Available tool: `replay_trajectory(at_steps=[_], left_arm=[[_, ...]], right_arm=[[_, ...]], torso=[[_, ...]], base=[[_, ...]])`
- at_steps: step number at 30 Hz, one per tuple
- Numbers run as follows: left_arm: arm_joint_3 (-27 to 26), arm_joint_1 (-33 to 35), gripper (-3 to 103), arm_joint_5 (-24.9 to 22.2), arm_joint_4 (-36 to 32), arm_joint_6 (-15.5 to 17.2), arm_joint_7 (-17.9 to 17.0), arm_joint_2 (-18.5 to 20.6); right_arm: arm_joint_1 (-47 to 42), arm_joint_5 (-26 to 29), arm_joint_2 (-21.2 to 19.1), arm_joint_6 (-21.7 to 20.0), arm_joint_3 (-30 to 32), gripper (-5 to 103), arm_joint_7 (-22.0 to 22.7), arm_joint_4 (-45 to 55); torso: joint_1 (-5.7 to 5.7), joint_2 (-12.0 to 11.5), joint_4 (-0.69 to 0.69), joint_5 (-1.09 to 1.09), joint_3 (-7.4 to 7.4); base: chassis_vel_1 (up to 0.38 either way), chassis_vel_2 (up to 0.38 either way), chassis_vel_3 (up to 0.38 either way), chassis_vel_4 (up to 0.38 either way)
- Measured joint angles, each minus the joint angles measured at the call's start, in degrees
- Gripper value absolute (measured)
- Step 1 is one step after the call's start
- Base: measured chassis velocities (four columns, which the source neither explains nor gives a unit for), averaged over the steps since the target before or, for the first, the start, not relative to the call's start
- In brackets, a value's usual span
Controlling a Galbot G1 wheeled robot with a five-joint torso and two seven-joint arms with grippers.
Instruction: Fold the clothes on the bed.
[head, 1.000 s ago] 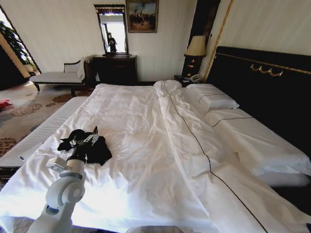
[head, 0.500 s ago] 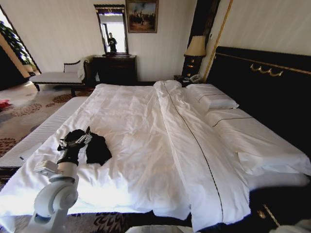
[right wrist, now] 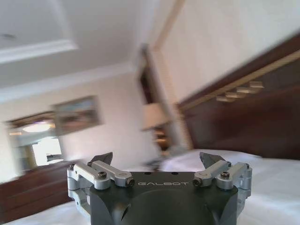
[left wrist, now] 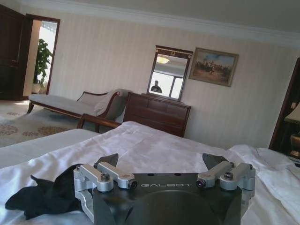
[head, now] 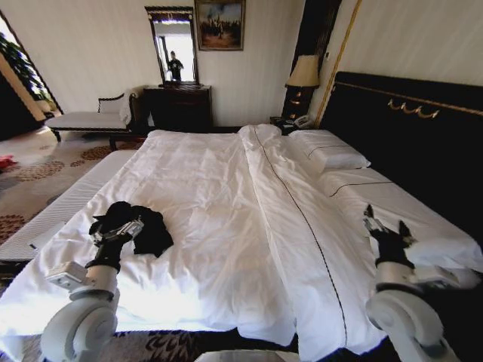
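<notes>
The clothes are one black T-shirt [head: 147, 230], lying crumpled on the near left part of the bed's white duvet [head: 226, 226]. My left gripper [head: 118, 232] hovers at the shirt's near edge, open, with nothing between its fingers. The left wrist view shows the left gripper [left wrist: 164, 161] with jaws wide apart and the black T-shirt [left wrist: 42, 199] off to one side of it. My right gripper [head: 386, 223] is raised over the bed's right side near the pillows, open and empty. In the right wrist view the right gripper [right wrist: 157, 159] points toward the far wall and the lamp.
The dark headboard [head: 407, 128] runs along the right, with white pillows [head: 332, 157] below it. A striped white bench [head: 56, 211] lies along the bed's left side. A dresser with a mirror [head: 177, 102], a chaise [head: 90, 119] and a lamp [head: 304, 74] stand at the far wall.
My left gripper has drawn back toward the near edge of the shirt. My right arm has come up into view on the right. The shirt stays where it was.
</notes>
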Motion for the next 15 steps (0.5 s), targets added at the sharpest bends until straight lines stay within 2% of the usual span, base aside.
replay_trajectory(at_steps=[1, 2, 5, 9, 11, 15], left_arm=[[-0.04, 0.6, 100, 1.33, 0.05, -0.2, 0.23, -0.31], [-0.04, 0.6, 100, 1.33, 0.05, -0.2, 0.23, -0.31], [0.22, 0.92, 100, 7.41, 0.93, -2.09, 1.79, -1.6], [1.21, 1.53, 100, 7.44, 0.36, -2.21, 2.14, -2.17], [1.85, 1.9, 100, 7.3, -0.5, -2.11, 2.35, -2.25], [3.12, 1.18, 100, 7.68, -0.63, -2.11, 2.46, -2.82]], right_arm=[[1.44, -0.59, -1.15, -0.04, -1.38, 100, -2.06, -0.49], [1.44, -0.59, -1.15, -0.04, -1.38, 100, -2.06, -0.49], [3.32, -4.31, -2.33, 0.21, -4.13, 100, -5.14, -2.34], [2.58, -6.52, -1.86, 1.37, -4.44, 100, -8.97, -3.51], [1.12, -5.7, -1.42, 1.5, -4.07, 100, -11.63, -3.29], [-0.2, -4.13, -0.85, 1.15, -3.7, 100, -12.86, -2.64]], torso=[[0.0, 0.0, 0.01, 0.0, 0.0], [0.0, 0.0, 0.01, 0.0, 0.0], [0.0, 0.0, 0.0, 0.0, 0.0], [0.0, 0.0, -0.03, 0.0, 0.0], [0.0, 0.0, -0.03, 0.02, 0.0], [-0.01, 0.0, -0.03, 0.0, 0.0]], base=[[0.0, 0.0, 0.0, 0.0], [0.0, 0.0, 0.0, 0.0], [0.0, 0.0, 0.0, 0.0], [0.0, 0.0, 0.0, 0.0], [0.0, 0.0, 0.0, 0.0], [0.0, 0.0, 0.0, 0.0]])
